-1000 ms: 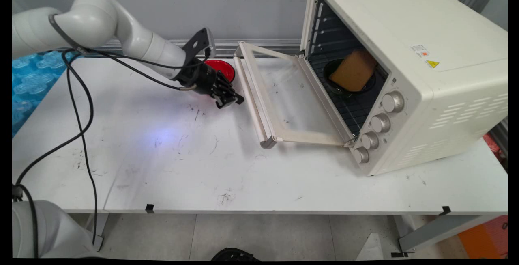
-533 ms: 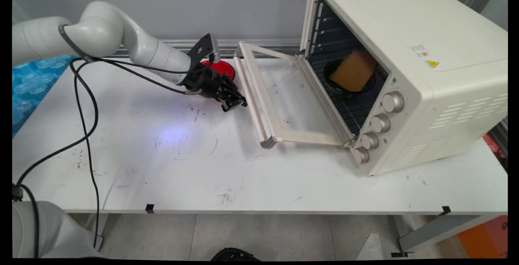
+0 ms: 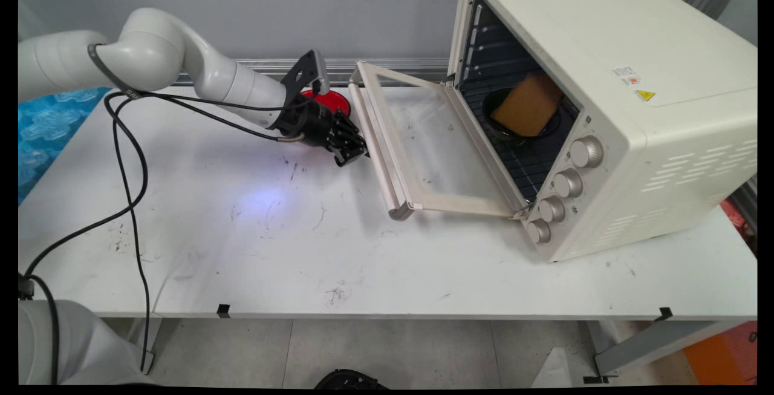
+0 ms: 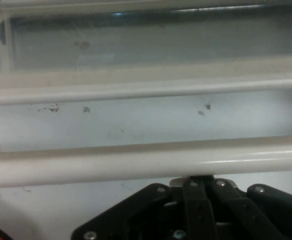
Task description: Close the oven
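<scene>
Gripper [image 3: 354,154] low over table [image 3: 272,231], right at handle [image 4: 136,167] of open oven door [image 3: 423,147]; fingers look together. Red bowl [image 3: 334,100] just behind it; bread [image 3: 527,104] in dark dish inside oven [image 3: 604,98].

Oven door [image 3: 429,147]: lies open flat over the table's far middle, its handle bar [image 3: 376,147] barring the way just ahead of the gripper [image 3: 354,154]. Red bowl [image 3: 331,100]: close behind the gripper, near the far edge. Table [image 3: 272,244]: bare along the near edge.
</scene>
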### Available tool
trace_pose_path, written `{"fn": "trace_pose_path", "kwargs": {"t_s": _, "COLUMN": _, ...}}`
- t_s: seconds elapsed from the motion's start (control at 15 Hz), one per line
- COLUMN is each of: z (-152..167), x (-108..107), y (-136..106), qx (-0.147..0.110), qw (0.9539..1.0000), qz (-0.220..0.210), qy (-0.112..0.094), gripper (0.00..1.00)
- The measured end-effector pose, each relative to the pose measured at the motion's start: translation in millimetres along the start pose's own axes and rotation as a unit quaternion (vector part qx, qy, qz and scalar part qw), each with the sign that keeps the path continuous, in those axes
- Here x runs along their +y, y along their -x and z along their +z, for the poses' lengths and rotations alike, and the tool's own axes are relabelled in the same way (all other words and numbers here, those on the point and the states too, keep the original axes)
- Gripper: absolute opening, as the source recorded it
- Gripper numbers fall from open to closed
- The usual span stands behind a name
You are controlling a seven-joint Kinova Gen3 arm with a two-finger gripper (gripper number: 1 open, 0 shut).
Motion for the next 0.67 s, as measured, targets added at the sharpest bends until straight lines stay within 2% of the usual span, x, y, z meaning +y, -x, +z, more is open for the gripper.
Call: {"fn": "trace_pose_path", "kwargs": {"t_s": 0.67, "z": -2.4, "x": 0.5, "y": -15.8, "qx": 0.027, "qw": 0.9995, "qz": -0.005, "qy": -0.013, "gripper": 0.00}}
